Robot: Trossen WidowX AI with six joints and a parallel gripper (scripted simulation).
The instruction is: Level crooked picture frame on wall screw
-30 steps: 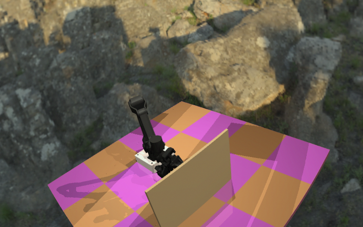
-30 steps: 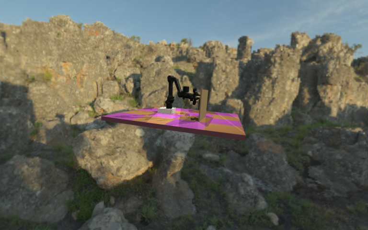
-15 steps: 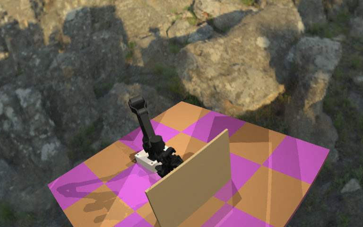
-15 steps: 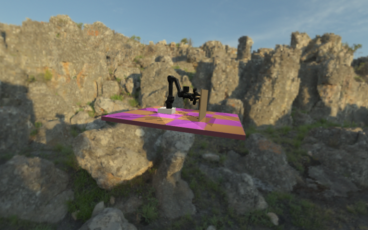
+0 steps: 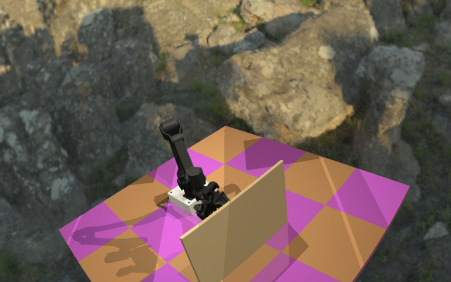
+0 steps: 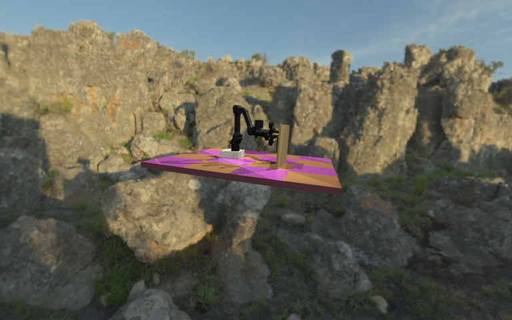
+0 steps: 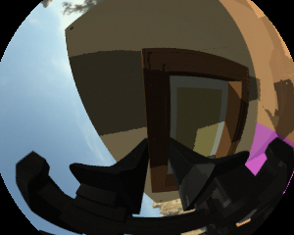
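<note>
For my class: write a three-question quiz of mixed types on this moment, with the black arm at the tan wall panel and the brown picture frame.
1. True or false: the black parallel-jaw gripper is shut on the dark brown wooden picture frame.
2. In the wrist view, which part of the frame lies between the fingers? A) one side rail B) the pale centre picture
3. Fill in: the tan upright wall panel stands on a checkered board of orange and ____ squares.

Key: 1 true; 2 A; 3 magenta.

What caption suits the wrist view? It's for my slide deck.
Claw shut on the brown picture frame against the tan wall.
</note>
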